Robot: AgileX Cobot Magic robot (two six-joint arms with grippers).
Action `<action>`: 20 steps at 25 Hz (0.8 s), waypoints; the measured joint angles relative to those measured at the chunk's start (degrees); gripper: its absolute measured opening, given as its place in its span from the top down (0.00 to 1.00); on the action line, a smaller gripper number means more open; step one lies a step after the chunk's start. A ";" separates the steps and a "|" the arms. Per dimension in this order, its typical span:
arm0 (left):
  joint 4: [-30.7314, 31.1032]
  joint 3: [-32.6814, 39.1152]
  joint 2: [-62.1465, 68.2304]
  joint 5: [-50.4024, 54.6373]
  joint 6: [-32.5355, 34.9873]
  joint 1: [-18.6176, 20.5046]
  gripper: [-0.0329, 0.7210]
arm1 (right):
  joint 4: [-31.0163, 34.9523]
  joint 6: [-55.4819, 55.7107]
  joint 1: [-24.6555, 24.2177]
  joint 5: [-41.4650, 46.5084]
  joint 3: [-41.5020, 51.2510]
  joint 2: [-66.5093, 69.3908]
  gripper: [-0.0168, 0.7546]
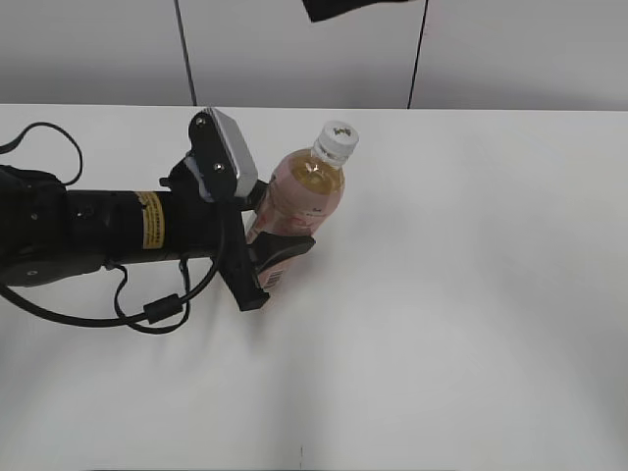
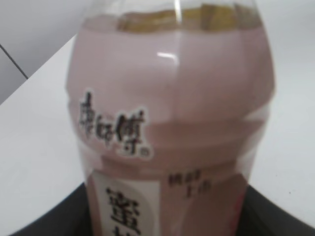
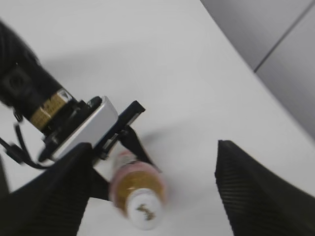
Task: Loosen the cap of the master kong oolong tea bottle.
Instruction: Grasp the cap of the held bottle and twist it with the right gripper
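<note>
Robot lab bench, bare white table, grey panelled wall behind

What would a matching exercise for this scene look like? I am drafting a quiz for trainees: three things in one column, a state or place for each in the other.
Things:
1. cap
2. left gripper
3. right gripper

States:
A. open, above the bottle
B. white, on the bottle's neck
C. clamped around the master kong oolong tea bottle

Pairs: 1-B, 2-C, 3-A
</note>
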 joint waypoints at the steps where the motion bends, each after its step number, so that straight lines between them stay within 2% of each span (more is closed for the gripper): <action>1: 0.00 0.00 0.00 0.00 0.00 0.00 0.44 | -1.58 12.36 0.00 0.71 0.00 0.00 0.22; 2: 0.00 0.00 0.00 0.00 0.00 0.00 0.44 | -3.18 24.26 0.00 1.77 0.00 0.00 0.22; 5: 0.00 0.00 0.00 0.00 0.00 0.00 0.44 | -8.40 50.52 0.00 5.84 0.00 0.05 0.22; 8: 0.00 0.00 0.00 0.00 0.00 0.00 0.44 | -9.05 65.08 -0.05 10.52 0.00 1.76 0.22; 11: 0.00 0.00 0.00 0.00 0.00 0.00 0.44 | -5.00 71.02 -0.05 12.83 0.00 5.52 0.22; 15: 0.00 0.00 0.00 0.00 0.00 0.00 0.44 | 1.01 73.55 -0.05 12.98 0.00 9.63 0.22; 20: 0.00 0.00 0.00 0.00 0.00 0.00 0.44 | -2.01 77.02 -0.05 13.02 0.00 10.54 0.22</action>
